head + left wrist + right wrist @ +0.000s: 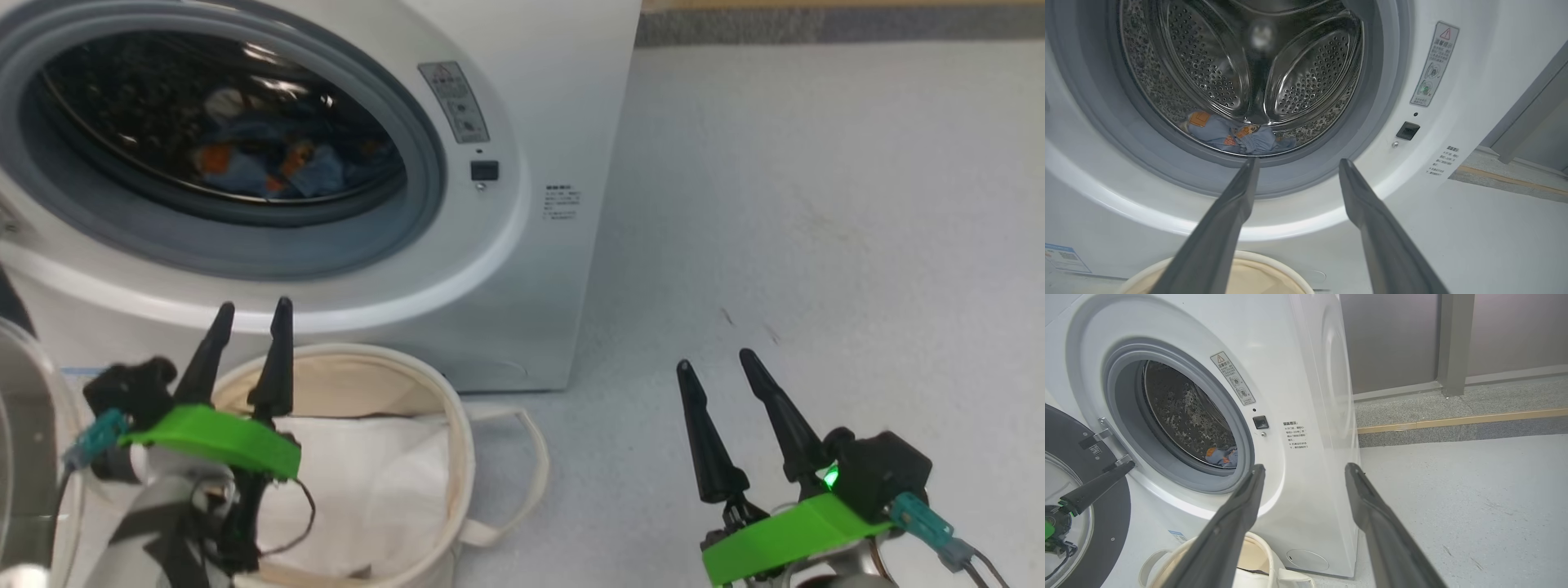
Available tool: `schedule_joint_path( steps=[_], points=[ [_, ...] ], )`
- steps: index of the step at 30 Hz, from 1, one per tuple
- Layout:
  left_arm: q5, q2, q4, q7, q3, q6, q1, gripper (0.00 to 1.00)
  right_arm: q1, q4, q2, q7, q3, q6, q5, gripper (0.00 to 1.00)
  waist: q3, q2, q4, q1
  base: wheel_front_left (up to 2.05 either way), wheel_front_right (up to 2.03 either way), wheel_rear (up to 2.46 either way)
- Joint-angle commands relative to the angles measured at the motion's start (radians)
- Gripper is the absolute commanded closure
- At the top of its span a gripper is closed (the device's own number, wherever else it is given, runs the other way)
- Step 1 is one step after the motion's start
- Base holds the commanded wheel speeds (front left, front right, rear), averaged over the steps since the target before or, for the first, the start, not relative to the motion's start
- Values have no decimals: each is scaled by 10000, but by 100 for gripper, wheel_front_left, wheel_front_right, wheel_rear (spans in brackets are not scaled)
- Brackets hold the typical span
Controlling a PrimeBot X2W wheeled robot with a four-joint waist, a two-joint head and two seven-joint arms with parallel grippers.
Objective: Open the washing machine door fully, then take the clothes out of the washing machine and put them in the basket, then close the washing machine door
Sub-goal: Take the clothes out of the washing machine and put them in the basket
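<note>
The white washing machine (pixel 522 98) stands with its round black door (pixel 1112 522) swung open to the left; the door's clear glass bowl (pixel 24 425) shows at the head view's left edge. The blue clothes (pixel 269 167) with orange patches lie low in the steel drum, also seen as clothes (pixel 1237 136) and clothes (pixel 1222 455). The cream basket (pixel 453 425) sits on the floor right under the drum opening. My left gripper (pixel 254 306) hovers open above the basket, its fingers pointing at the drum's lower rim (pixel 1299 161). My right gripper (pixel 716 359) is open over the floor, right of the machine (pixel 1305 466).
A flat white sheet (pixel 359 474) lies inside the basket. Pale grey floor (pixel 816 204) stretches to the right of the machine. A wooden strip (pixel 1453 420) and grey wall panels (pixel 1392 339) stand behind it.
</note>
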Motion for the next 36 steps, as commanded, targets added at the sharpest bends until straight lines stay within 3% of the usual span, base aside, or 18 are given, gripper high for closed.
schedule_joint_path(
  steps=[1, 19, 27, 36],
  points=[
    [-167, 483, 118, -118, 175, -59, -738, 0, -446, -402, 5, -155, 264, 75, -72, 0, 469, 0, -281, 0, 0, 0, 0],
    [-1362, 2365, 2729, -118, -1167, -59, -4637, 0, -342, -1621, 5, -926, 612, 75, -549, 0, 3092, 0, -1367, 0, 0, 0, 0],
    [-1629, 2850, 4152, -102, -1781, -59, -6385, 0, -52, -2026, 5, -1225, 749, 75, -710, 0, 3667, 0, -1689, 0, 0, 0, 0],
    [-2071, 3275, 5449, 860, -2384, -59, -8271, 0, 519, -2325, 5, -1478, 755, 75, -715, 0, 4133, 0, -2166, 0, 0, 0, 0]
  ],
)
